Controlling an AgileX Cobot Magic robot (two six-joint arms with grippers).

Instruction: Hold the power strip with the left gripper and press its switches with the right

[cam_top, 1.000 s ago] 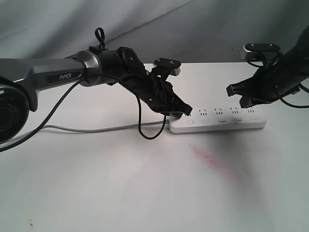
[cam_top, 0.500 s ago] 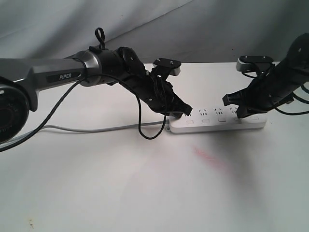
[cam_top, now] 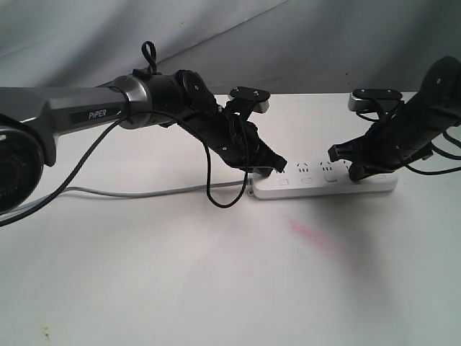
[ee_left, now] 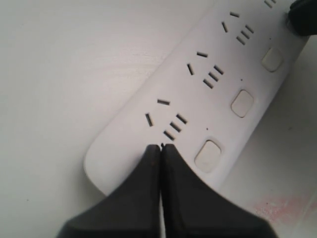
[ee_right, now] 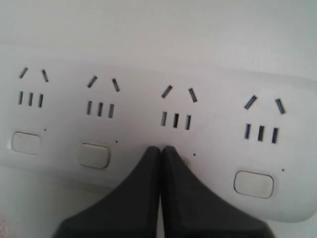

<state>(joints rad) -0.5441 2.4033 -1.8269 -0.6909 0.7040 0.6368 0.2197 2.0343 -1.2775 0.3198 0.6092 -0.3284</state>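
Note:
The white power strip (cam_top: 317,189) lies flat on the white table, its grey cord (cam_top: 144,192) trailing off to the left. My left gripper (cam_top: 277,169) is shut, and its tips (ee_left: 161,146) rest on the strip's (ee_left: 124,148) cord end, beside the first socket set and first switch (ee_left: 207,155). My right gripper (cam_top: 354,170) is also shut. Its tips (ee_right: 160,148) are down on the row of switches and cover one of them. A switch (ee_right: 93,155) shows on one side and another switch (ee_right: 253,184) on the other.
A faint pink stain (cam_top: 313,234) marks the table in front of the strip. The left arm's black cable (cam_top: 216,196) loops down to the table near the cord. Grey cloth (cam_top: 288,36) hangs behind the table's back edge.
My right gripper has moved left and down, from above the strip's far right end onto its switch row. The left gripper and the strip have stayed put.

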